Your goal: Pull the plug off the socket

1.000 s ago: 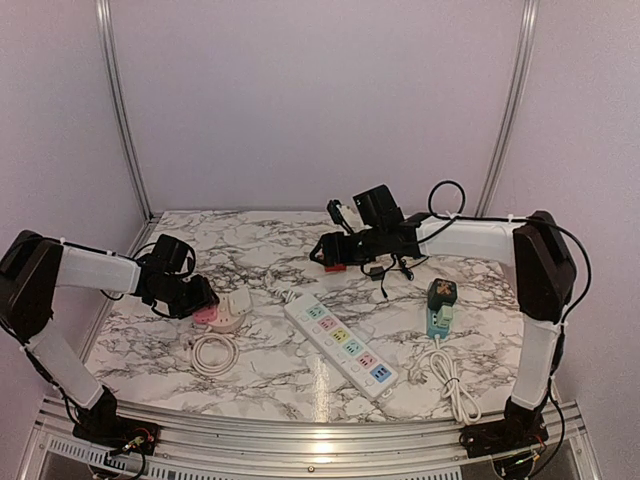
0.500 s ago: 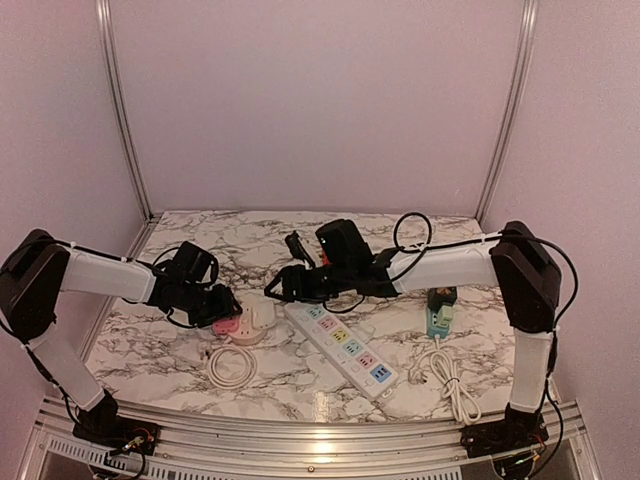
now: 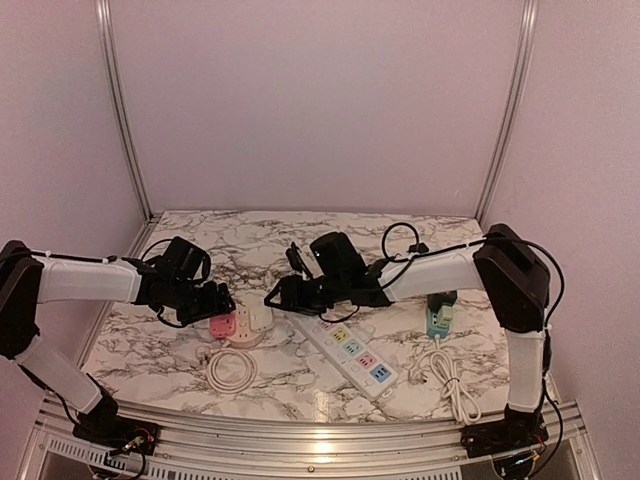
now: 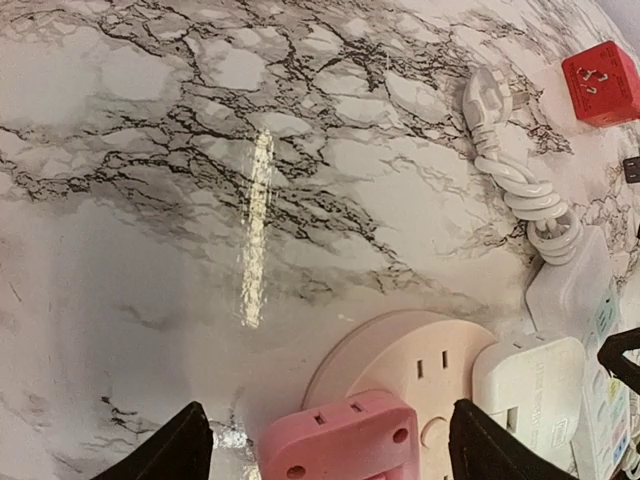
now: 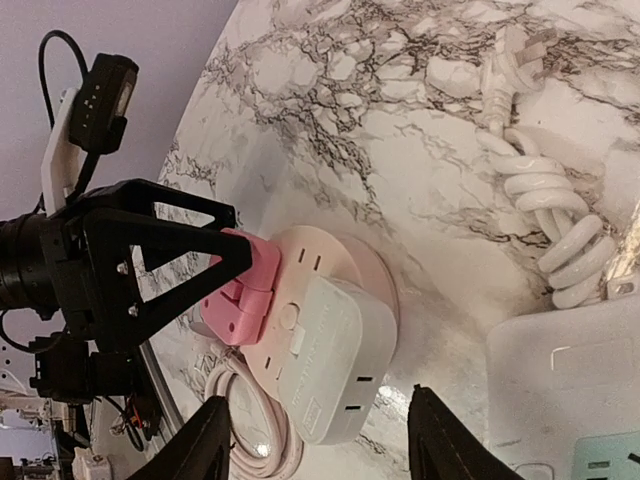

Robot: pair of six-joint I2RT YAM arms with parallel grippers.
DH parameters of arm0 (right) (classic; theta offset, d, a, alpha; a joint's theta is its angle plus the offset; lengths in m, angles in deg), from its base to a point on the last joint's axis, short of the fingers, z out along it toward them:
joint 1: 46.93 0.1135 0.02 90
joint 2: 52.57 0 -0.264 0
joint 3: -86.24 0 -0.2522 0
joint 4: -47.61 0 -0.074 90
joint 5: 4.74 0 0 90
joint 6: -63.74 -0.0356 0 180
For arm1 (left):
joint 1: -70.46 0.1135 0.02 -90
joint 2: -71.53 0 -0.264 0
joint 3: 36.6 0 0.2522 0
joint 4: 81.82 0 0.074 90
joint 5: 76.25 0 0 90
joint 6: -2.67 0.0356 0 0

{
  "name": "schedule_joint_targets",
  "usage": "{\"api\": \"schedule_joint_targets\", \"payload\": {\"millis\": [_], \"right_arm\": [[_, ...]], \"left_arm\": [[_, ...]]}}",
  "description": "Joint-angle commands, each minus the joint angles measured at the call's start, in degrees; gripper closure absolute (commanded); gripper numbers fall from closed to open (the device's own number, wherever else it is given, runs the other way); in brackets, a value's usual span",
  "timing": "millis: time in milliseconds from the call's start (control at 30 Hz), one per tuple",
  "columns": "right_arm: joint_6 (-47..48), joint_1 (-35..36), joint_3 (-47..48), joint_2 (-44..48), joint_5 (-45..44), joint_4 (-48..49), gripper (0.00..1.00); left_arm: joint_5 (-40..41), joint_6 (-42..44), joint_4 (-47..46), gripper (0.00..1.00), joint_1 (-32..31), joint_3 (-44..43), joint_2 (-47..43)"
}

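The left gripper [image 4: 328, 425] straddles the pink plug [image 4: 338, 447], fingers [image 4: 180, 452] spread and not clamping; right gripper [image 5: 320, 408], fingers also released, faces the white plug [image 5: 325, 360]. Both plugs sit in the round socket [image 4: 400, 345] on the marble table [image 3: 130, 350].

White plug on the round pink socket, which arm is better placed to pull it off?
Right. The right gripper, jaws open, straddles the white plug; the left gripper straddles the pink plug.
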Motion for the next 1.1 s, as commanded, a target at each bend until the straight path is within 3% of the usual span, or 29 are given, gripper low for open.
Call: {"api": "schedule_joint_targets", "payload": {"millis": [0, 67, 300, 500, 767, 1067], "right_arm": [[-1.7, 1.0, 0.6, -2.2, -0.4, 1.1, 0.43], [-2.2, 1.3, 0.7, -2.6, -0.5, 1.2, 0.43], [-3.9, 1.4, 1.1, -4.1, 0.7, 2.5, 0.47], [-4.7, 1.6, 2.4, -5.6, 1.5, 3.3, 0.49], [-6.1, 1.7, 2.9, -6.5, 2.9, 4.8, 0.52], [-7.8, 1.7, 4.4, -8.1, 6.0, 6.4, 0.58]], "left_arm": [[3.6, 3.2, 6.2, 0.17, 0.2, -2.5, -3.1], [3.9, 3.6, 7.0, 0.21, 0.3, -2.5, -5.1], [-3.4, 3.9, 6.7, 0.59, 0.1, -1.9, -9.7], [-7.9, 1.3, 2.3, 0.78, -1.6, 0.8, -7.8], [-9.2, -0.5, -1.8, 0.84, -3.2, 4.2, -4.6], [-6.3, -0.5, 0.8, 0.85, -3.2, 6.2, -3.6]]}}
